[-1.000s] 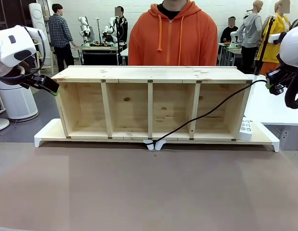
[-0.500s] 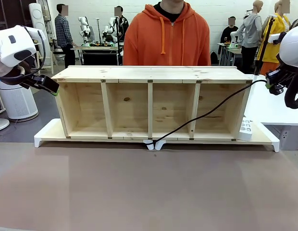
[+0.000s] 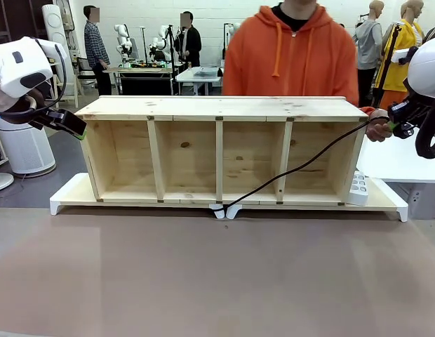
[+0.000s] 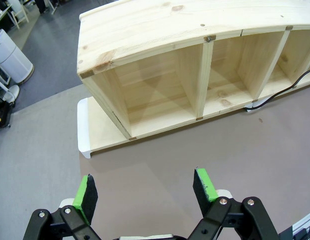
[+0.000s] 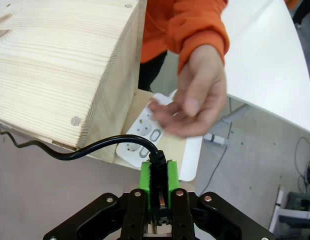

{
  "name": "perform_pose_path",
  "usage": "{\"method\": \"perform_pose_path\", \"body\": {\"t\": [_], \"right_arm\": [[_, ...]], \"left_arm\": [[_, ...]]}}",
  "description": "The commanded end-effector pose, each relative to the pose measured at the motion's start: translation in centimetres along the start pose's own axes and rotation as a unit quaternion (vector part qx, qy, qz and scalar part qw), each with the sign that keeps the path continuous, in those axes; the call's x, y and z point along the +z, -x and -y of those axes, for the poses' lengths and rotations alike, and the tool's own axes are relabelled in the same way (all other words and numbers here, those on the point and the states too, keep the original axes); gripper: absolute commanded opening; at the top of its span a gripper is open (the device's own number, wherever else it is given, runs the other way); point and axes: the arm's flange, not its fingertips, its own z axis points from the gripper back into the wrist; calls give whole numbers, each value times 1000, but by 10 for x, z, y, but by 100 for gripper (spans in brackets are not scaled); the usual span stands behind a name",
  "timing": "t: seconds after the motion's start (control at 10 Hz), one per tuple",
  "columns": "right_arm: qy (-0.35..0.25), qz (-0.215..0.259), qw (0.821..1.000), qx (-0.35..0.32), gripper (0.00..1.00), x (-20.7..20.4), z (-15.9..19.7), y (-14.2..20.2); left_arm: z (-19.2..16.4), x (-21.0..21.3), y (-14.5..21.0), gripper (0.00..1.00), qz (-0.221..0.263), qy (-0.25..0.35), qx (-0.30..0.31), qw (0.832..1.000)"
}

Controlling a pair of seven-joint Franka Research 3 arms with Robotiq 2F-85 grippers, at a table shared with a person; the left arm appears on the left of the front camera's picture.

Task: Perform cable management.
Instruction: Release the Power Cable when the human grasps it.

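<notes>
The black cable (image 3: 302, 166) runs from a white clip at the shelf's front edge (image 3: 224, 209) up across the right compartment to my right gripper (image 3: 395, 127). In the right wrist view this gripper (image 5: 158, 175) is shut on the cable's plug, and the cord (image 5: 95, 149) curls away left. A person's open hand (image 5: 200, 95) hovers just beyond the plug, also seen beside the gripper (image 3: 377, 129). My left gripper (image 3: 71, 128) hangs left of the wooden shelf (image 3: 221, 151); its wrist view shows it open (image 4: 145, 187) with nothing between the pads.
The shelf lies on a pale wooden base (image 3: 67, 193). A white power strip (image 3: 358, 188) leans at the shelf's right end, below the hand (image 5: 145, 136). A white table (image 3: 400, 158) stands at the right. The brown tabletop (image 3: 217, 274) stretches in front.
The person in the orange hoodie has stepped to the right and reached a hand to the plug in my right gripper. Neither arm has moved.
</notes>
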Motion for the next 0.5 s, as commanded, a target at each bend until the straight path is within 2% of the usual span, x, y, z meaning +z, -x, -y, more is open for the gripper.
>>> {"method": "perform_pose_path", "body": {"t": [0.0, 0.4], "right_arm": [[-1, 4, 1000, -1, 16, 0, 1, 2], [-1, 4, 1000, -1, 16, 0, 1, 2]], "left_arm": [[0, 0, -1, 100, 2, -1, 0, 1000], [0, 0, -1, 100, 2, -1, 0, 1000]]}}
